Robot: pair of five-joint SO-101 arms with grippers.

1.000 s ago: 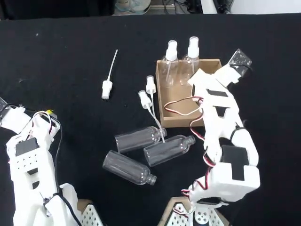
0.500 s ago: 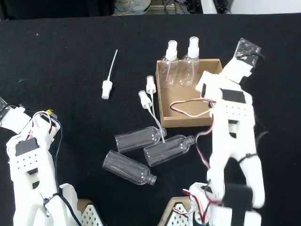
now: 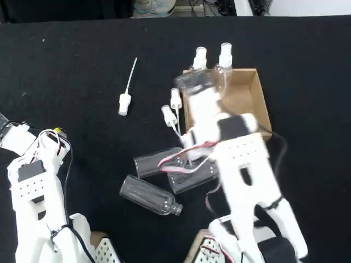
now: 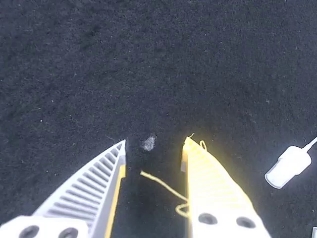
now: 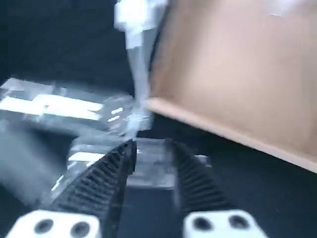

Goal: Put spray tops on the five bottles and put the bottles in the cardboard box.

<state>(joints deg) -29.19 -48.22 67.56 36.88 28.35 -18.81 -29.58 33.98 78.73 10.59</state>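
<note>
High view: we see wide bare black table (image 3: pixel 66 55) on far + left sides. Cardboard box (image 3: pixel 262 104) sits right of centre, 2 capped bottles (image 3: pixel 224 68) at its far end. 3 open bottles (image 3: pixel 151 194) lie by box's near corner, 3 spray tops (image 3: pixel 125 103) loose to its left. Right gripper (image 5: pixel 151 148): narrow gap, empty, just over one of open bottles. Left gripper (image 4: pixel 153 146): fingers moderately apart, empty, over bare table.
</note>
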